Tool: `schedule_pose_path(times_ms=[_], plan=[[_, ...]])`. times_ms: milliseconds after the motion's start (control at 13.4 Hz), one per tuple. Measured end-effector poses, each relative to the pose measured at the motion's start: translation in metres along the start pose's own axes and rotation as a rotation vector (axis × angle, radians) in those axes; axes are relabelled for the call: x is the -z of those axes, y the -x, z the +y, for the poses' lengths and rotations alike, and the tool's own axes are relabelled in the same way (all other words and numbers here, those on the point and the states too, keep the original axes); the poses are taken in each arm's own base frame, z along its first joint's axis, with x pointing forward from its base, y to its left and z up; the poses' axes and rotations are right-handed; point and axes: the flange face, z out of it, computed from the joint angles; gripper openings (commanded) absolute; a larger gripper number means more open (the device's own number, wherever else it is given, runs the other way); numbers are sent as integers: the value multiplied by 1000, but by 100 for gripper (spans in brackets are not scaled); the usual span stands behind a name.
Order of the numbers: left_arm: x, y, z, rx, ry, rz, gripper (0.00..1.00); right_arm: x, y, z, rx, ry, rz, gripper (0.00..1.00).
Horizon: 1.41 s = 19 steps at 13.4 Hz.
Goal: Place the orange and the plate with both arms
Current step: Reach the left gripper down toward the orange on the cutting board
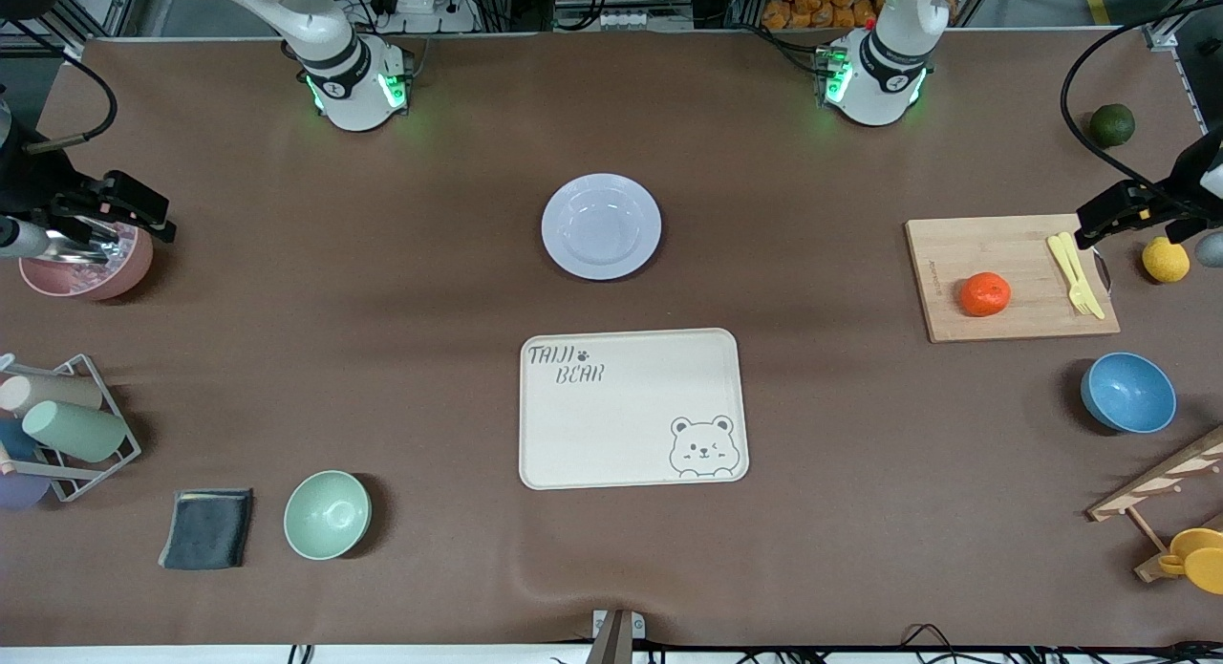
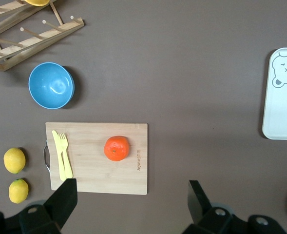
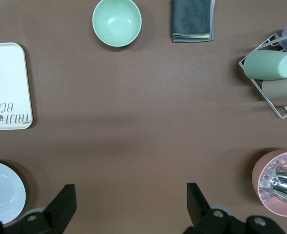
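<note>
- Cream tray (image 1: 632, 409) with a bear print lies flat mid-desk, nearest the front camera of the central items.
- Green bowl (image 1: 327, 514) and dark folded cloth (image 1: 206, 527) sit nearer the front camera still, toward my right arm's end of the desk.
- Blue bowl (image 1: 1128, 393) stands toward my left arm's end, nearer the front camera than the cutting board (image 1: 1011, 278).
- Orange (image 1: 985, 294) rests on the cutting board, well apart from the yellow fork and knife (image 1: 1076, 274) on the same board.
- Plate (image 1: 601, 226) lies on the bare desk, farther from the front camera than the tray, not touching it.
- My left end effector (image 2: 131, 202) hangs over the desk just beside the board's edge, fingers apart, holding nothing.
- My right end effector (image 3: 131, 204) hangs over bare desk between the plate and the pink bowl (image 1: 88, 263), fingers apart, empty.
</note>
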Motion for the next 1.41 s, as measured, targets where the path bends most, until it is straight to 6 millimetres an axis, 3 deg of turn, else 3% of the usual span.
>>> schedule_pose_path(times_ms=[446,744,1041,1413], plan=[[-5,-2,-8,14,5,-10,100,0,0,0,0,0,0,100],[-45,-18,-22,3,10,-82,100,0,0,0,0,0,-1,100],[-55,-19,-25,11,11,-102,100,0,0,0,1,0,0,100],[-102,-16,-61,67,14,-114,100,0,0,-1,1,0,0,100]])
